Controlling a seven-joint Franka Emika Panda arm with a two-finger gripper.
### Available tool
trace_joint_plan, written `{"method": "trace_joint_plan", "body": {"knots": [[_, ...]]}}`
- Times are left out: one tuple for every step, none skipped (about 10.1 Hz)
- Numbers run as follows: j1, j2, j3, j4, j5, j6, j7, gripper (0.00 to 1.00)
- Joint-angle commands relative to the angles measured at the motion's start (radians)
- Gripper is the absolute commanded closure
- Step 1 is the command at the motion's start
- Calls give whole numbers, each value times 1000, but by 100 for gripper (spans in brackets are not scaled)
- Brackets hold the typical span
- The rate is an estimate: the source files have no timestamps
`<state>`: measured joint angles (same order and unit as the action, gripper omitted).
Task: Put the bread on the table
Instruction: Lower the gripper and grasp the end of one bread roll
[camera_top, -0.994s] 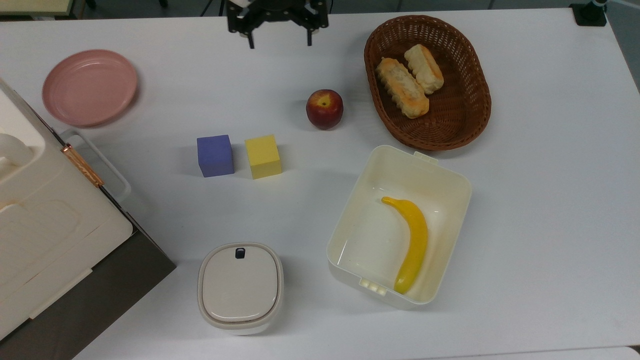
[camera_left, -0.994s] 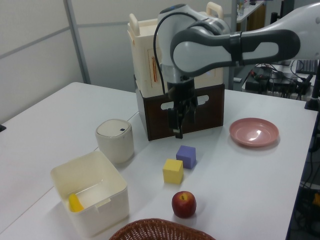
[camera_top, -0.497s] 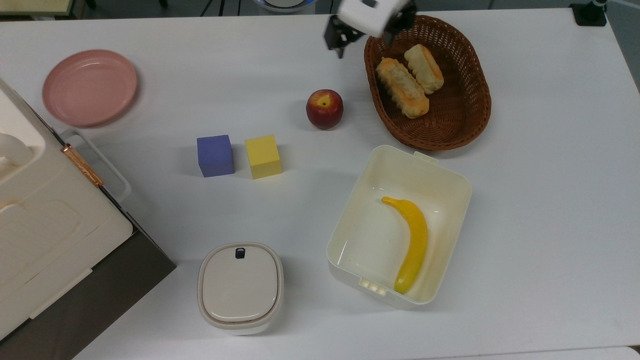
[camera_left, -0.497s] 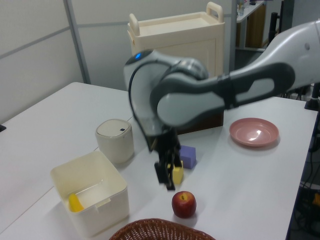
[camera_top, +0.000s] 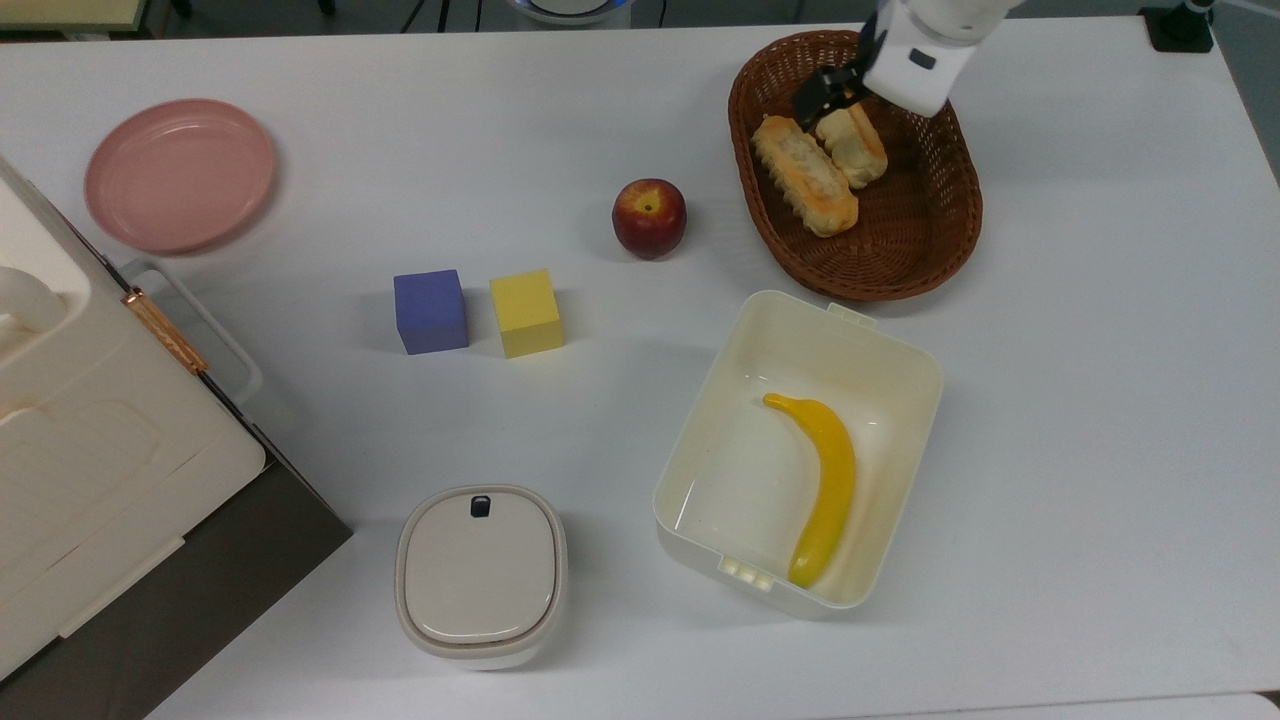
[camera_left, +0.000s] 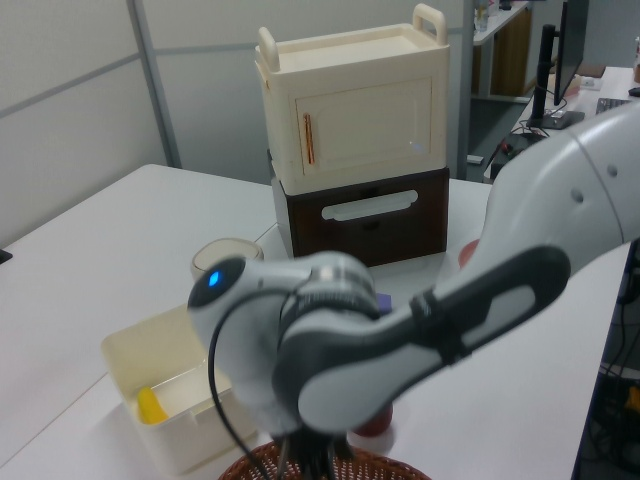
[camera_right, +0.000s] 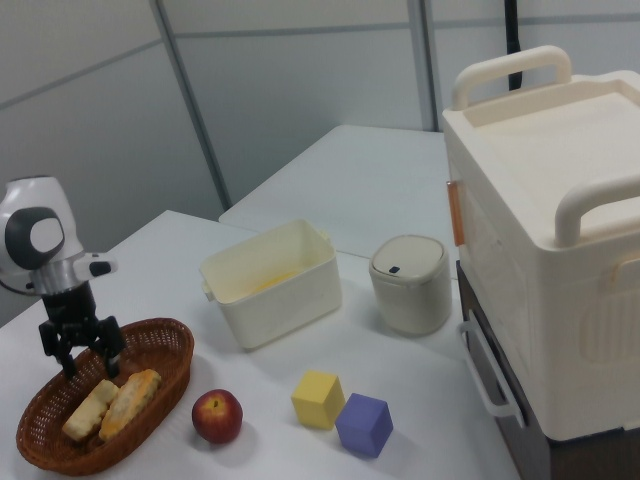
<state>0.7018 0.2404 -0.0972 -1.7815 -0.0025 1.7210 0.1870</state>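
The bread (camera_top: 858, 148) is a short stubby roll lying in the brown wicker basket (camera_top: 900, 262) at the top view's upper right. It lies beside a longer ridged loaf (camera_top: 805, 176). My gripper (camera_top: 838, 100) hangs over the roll's far end, covering part of it. In the right view the gripper (camera_right: 88, 362) stands open just above the basket (camera_right: 160, 335), with the roll (camera_right: 88, 411) below its spread fingers and nothing held. The white table (camera_top: 1100, 400) carries everything.
A red apple (camera_top: 649, 217) sits to the top view's left of the basket. An open cream bin (camera_top: 905, 345) holding a banana (camera_top: 826, 480) stands below it. Yellow cube (camera_top: 526, 311), purple cube (camera_top: 430, 310), pink plate (camera_top: 178, 172), lidded pot (camera_top: 481, 572) and cabinet (camera_top: 90, 480) lie to the top view's left.
The gripper has swept from the top view's upper middle to the right and now hangs over the basket. In the left view the arm has swung toward the near edge. No object has moved.
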Motion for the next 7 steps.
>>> {"method": "trace_joint_plan", "body": {"knots": [[88,60,-16,-22,16,63,87,0],[94,80,-16,-27,15,65,89,0],[94,92,-16,-30,15,65,89,0],[96,105,-15,-30,13,66,92,11],[96,109,-15,-30,13,65,98,44],[106,106,-15,-26,12,58,98,62],[107,90,-15,-22,6,43,100,67]]}}
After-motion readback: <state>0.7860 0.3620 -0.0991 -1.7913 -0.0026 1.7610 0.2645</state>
